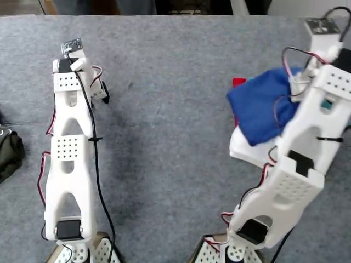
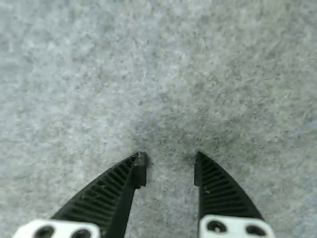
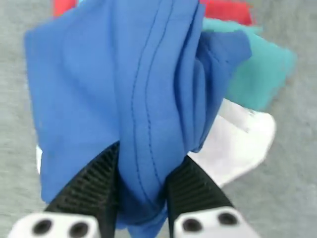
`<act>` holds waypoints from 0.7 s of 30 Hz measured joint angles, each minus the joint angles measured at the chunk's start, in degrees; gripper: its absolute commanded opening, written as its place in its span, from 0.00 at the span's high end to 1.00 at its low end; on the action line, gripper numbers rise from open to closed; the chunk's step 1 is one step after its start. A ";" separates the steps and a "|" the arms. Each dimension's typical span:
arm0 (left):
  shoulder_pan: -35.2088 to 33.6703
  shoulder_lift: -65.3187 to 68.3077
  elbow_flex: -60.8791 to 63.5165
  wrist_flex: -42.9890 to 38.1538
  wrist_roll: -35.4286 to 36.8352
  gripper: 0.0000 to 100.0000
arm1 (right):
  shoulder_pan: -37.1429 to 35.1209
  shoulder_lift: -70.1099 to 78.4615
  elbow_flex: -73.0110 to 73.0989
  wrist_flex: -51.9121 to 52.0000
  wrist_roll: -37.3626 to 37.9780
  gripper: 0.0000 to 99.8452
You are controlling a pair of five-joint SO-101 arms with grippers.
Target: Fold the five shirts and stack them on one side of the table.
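A blue shirt (image 1: 262, 107) hangs from my right gripper above a stack at the table's right side, over a white shirt (image 1: 248, 149) with a red one (image 1: 238, 83) peeking out at the far edge. In the right wrist view my right gripper (image 3: 141, 158) is shut on a fold of the blue shirt (image 3: 124, 89); a teal shirt (image 3: 260, 74), the white shirt (image 3: 237, 144) and the red shirt (image 3: 225, 10) show beneath it. My left gripper (image 2: 168, 166) stands open just above bare grey felt, at the table's left (image 1: 101, 93).
A dark garment (image 1: 10, 153) lies at the table's left edge. The grey felt table (image 1: 170, 137) is bare between the two arms. The right arm (image 1: 301, 164) hangs over the stack.
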 measured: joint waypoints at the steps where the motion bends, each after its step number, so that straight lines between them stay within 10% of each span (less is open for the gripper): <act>1: 0.00 0.00 0.00 0.00 0.00 0.84 | 1.05 0.00 0.18 0.00 0.79 0.99; 13: 0.00 0.00 0.00 0.00 0.00 0.83 | 8.26 3.16 0.18 0.00 7.47 0.98; 21: 0.00 0.00 0.00 0.00 0.00 0.83 | 9.67 3.87 0.09 0.00 8.18 0.59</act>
